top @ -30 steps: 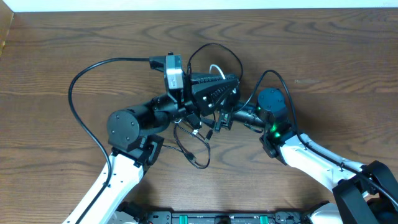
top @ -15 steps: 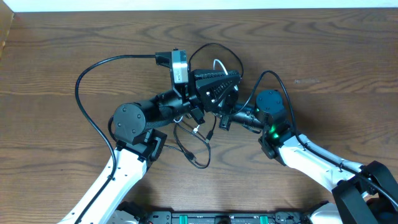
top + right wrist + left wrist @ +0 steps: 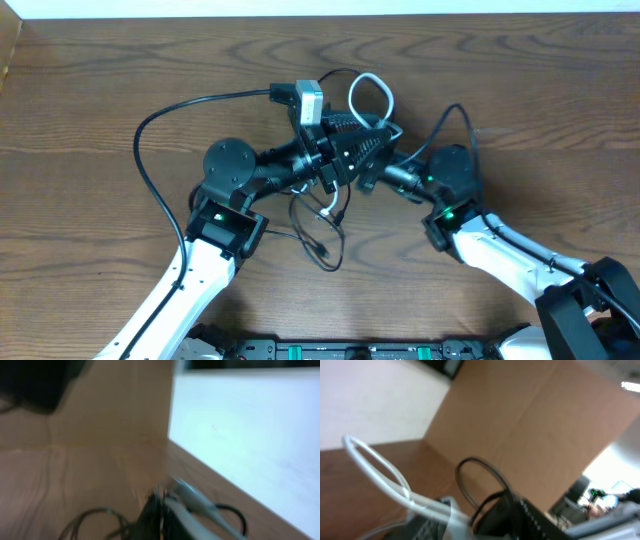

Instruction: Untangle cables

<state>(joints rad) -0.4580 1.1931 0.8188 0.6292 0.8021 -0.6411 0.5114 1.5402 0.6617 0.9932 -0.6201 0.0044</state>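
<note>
The cables are bunched at mid-table between my two grippers. A white cable [image 3: 368,90] loops up above them, and thin black cables [image 3: 322,240] trail below onto the wood. My left gripper [image 3: 375,140] reaches in from the left. In the blurred left wrist view its jaws [image 3: 475,520] stand apart, with the white cable [image 3: 380,467] and a black cable [image 3: 480,467] running into the gap. My right gripper [image 3: 362,183] comes from the right and is shut [image 3: 160,510] on the bundle. A whitish plug [image 3: 192,497] lies over its fingers, with black cable [image 3: 95,515] looping beside them.
The left arm's thick black wire [image 3: 150,130] arcs over the table on the left. A pale strip [image 3: 320,8] marks the table's far edge. A cardboard wall [image 3: 535,425] stands beyond the table.
The left gripper came down a little and the right gripper rose a little. The white loop rose clear above them. The right gripper closed; the left jaws parted.
</note>
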